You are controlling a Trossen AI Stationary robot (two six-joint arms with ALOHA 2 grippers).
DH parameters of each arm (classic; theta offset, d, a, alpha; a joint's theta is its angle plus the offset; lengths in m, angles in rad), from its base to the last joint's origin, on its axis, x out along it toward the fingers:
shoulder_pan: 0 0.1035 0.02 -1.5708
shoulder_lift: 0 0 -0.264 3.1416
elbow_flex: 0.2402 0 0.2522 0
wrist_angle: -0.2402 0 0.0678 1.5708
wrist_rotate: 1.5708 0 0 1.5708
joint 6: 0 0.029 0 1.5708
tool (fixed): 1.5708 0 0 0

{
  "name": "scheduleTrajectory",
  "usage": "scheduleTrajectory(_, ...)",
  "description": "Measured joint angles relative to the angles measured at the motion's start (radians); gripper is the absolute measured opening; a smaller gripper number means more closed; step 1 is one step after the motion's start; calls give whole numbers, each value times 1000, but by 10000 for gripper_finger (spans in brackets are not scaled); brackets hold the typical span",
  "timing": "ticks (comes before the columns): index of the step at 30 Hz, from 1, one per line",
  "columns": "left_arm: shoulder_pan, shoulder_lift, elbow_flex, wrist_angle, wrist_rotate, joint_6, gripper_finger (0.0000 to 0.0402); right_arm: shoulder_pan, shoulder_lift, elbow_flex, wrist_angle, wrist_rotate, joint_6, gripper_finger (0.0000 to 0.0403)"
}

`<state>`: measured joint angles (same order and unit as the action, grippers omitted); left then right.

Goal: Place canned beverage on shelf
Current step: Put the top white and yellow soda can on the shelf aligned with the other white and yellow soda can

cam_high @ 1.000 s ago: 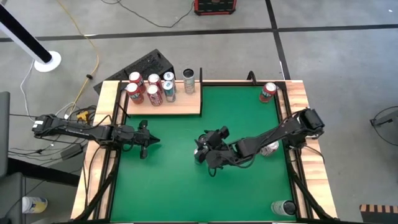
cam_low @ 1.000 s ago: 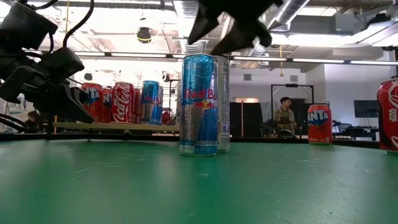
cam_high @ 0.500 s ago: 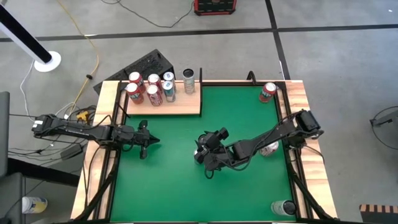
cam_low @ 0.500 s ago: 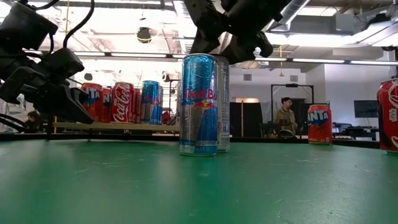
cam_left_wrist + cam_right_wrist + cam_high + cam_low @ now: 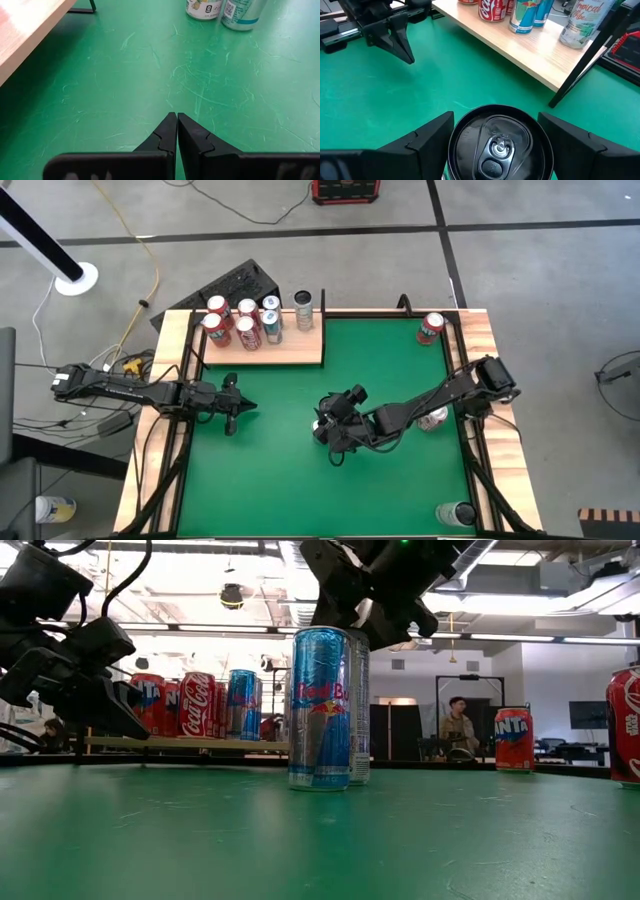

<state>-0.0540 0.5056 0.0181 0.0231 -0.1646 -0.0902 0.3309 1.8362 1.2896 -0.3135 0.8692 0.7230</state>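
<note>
From above, the shelf [image 5: 285, 345] lies at the table's far left corner carrying several cans; the right gripper [image 5: 325, 427] sits mid-table, well in front of the shelf, over a black-topped can [image 5: 322, 420], and the left gripper [image 5: 236, 408] waits nearer the shelf's left end. At table level, the can [image 5: 320, 708] stands upright with the right gripper [image 5: 365, 590] just above its top. The left wrist shows fingers [image 5: 170, 135] pressed together. The right wrist shows fingers [image 5: 432, 135] spread either side of the can's top [image 5: 500, 142], with the shelf [image 5: 520, 52] beyond.

Seven cans [image 5: 246, 330] on one shelf [image 5: 290, 349], five elsewhere.
</note>
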Motion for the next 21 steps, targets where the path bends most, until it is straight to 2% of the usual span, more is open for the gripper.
scheduleTrajectory(5, 0, 0, 0, 0, 0, 0, 0, 0, 0, 0, 1, -2, 6, 308)
scheduleTrajectory(11, 0, 0, 0, 0, 0, 0, 0, -4, -7, -1, 0, -5, 4, 278)
scheduleTrajectory(21, 0, 0, 0, 0, 0, 0, 0, -68, -86, 32, 15, -50, -174, 278)
